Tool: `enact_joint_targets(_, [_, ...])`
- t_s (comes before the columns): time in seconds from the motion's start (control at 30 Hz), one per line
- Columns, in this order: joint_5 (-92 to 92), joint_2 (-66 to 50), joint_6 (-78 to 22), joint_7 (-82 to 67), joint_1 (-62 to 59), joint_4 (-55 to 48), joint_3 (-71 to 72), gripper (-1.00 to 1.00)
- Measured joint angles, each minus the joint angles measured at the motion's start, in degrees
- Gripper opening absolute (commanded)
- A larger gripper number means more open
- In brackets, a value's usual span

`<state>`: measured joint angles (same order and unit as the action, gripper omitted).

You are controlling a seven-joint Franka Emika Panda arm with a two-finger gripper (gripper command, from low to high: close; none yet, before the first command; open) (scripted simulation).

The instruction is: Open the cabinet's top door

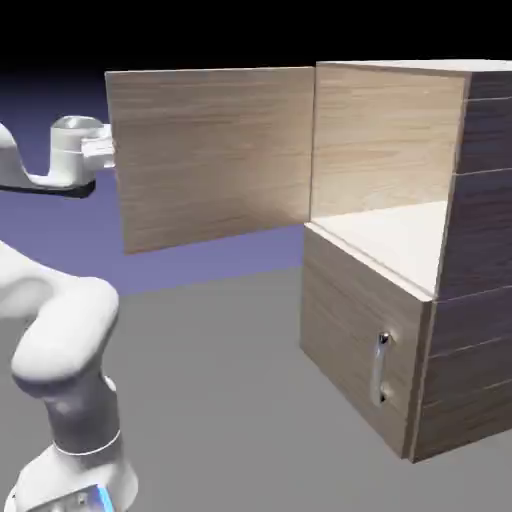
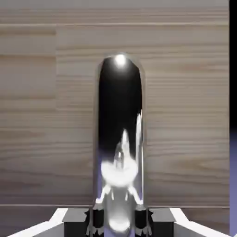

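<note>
Clearly swung wide at nine o'clock, top door [image 1: 210, 155]: rigid, hinged, light. Gripper [image 2: 119, 221] pinched slick curved metal handle [image 2: 120, 134] near its middle.

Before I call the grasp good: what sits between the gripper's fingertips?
The top door's silver handle fills the gap between the fingertips, as the hand view shows. In the exterior view the swung-open door hides the gripper.
</note>
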<state>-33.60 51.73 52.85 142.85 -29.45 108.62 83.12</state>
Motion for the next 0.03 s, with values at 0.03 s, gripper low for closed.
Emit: enact_joint_targets(0.03, [0.41,0.54,-1.10,-0.54,-2.08,-1.93,1.13,-1.00])
